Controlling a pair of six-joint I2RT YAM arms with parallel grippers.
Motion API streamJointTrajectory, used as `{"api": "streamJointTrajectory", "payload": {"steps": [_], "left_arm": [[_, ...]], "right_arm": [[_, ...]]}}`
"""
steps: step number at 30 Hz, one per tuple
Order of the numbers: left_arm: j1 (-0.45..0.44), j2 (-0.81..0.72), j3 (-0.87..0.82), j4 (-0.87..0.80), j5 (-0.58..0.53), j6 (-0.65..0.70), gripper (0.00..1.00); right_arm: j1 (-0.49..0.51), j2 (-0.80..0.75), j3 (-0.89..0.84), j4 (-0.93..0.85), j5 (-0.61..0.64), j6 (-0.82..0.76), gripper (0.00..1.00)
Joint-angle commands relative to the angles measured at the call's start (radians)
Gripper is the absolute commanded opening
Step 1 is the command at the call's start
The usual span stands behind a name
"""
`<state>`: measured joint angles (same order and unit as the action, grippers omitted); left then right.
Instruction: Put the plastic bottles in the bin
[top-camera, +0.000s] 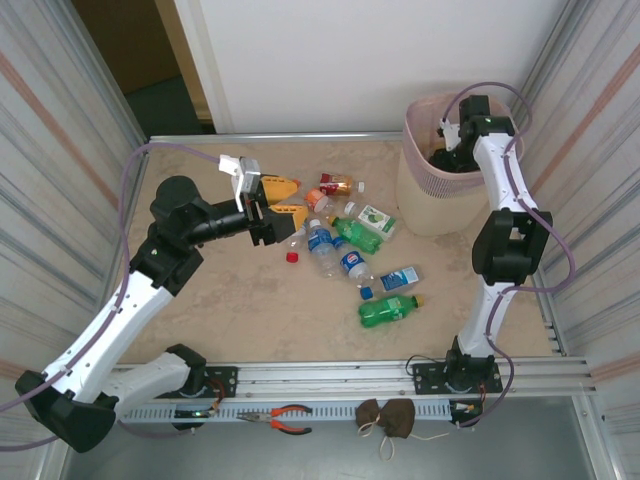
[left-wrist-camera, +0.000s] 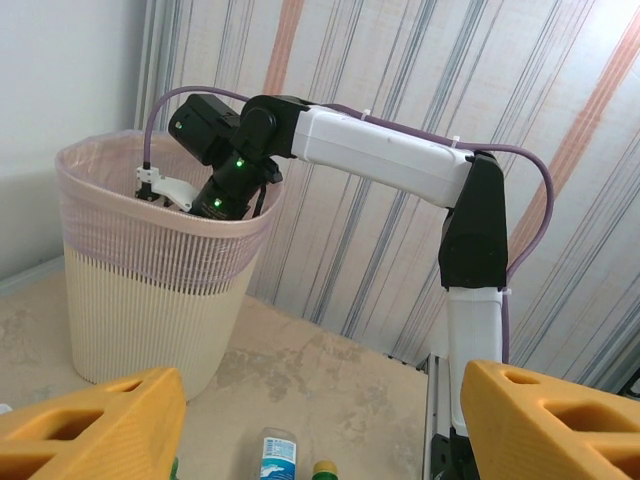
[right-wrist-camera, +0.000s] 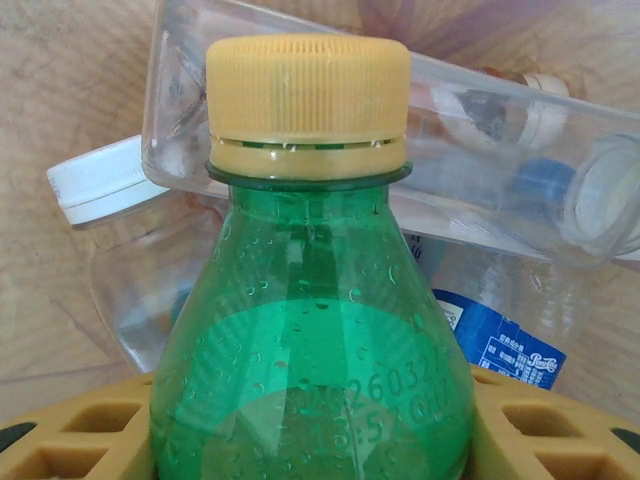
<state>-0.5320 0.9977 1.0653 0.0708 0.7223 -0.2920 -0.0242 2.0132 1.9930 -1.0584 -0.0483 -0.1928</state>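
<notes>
The pink latticed bin (top-camera: 420, 195) stands at the back right, and my right arm reaches down into it. In the right wrist view my right gripper (right-wrist-camera: 315, 432) is opening around a green bottle (right-wrist-camera: 310, 330) with a yellow cap, above clear bottles (right-wrist-camera: 480, 150) lying in the bin. Several plastic bottles lie mid-table: a green one (top-camera: 390, 309), a clear blue-labelled one (top-camera: 397, 279), others (top-camera: 352, 262) beside them. My left gripper (top-camera: 300, 198) hovers open and empty at their left edge. In the left wrist view its yellow fingers (left-wrist-camera: 90, 420) frame the bin (left-wrist-camera: 150, 300).
A loose red cap (top-camera: 292, 257) lies near the bottles. Striped walls close both sides of the table. Orange-handled pliers (top-camera: 282, 418) and a brown pouch (top-camera: 388, 415) lie at the front rail by the arm bases.
</notes>
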Motion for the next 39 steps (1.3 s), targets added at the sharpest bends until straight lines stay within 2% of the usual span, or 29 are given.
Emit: {"api": "streamJointTrajectory", "payload": {"steps": [1,9,26,32,39], "left_arm": [[0.007,-0.009,-0.003,-0.009,-0.008,-0.009,0.73],[0.007,-0.015,-0.008,-0.009,-0.019,-0.013,0.73],[0.012,0.021,0.013,-0.190,-0.145,0.046,0.73],[0.012,0.070,0.046,-0.302,-0.229,0.079,0.71],[0.012,0.169,0.096,-0.459,-0.376,0.099,0.67]], "right_arm": [[0.024,0.024,0.008,-0.033,0.003,0.005,0.60],[0.039,-0.066,0.073,-0.058,0.040,0.008,0.70],[0.059,-0.283,0.089,0.002,0.030,0.058,0.70],[0.061,-0.370,0.053,0.046,-0.027,0.101,0.70],[0.077,-0.507,-0.070,0.127,-0.069,0.142,0.68]]}}
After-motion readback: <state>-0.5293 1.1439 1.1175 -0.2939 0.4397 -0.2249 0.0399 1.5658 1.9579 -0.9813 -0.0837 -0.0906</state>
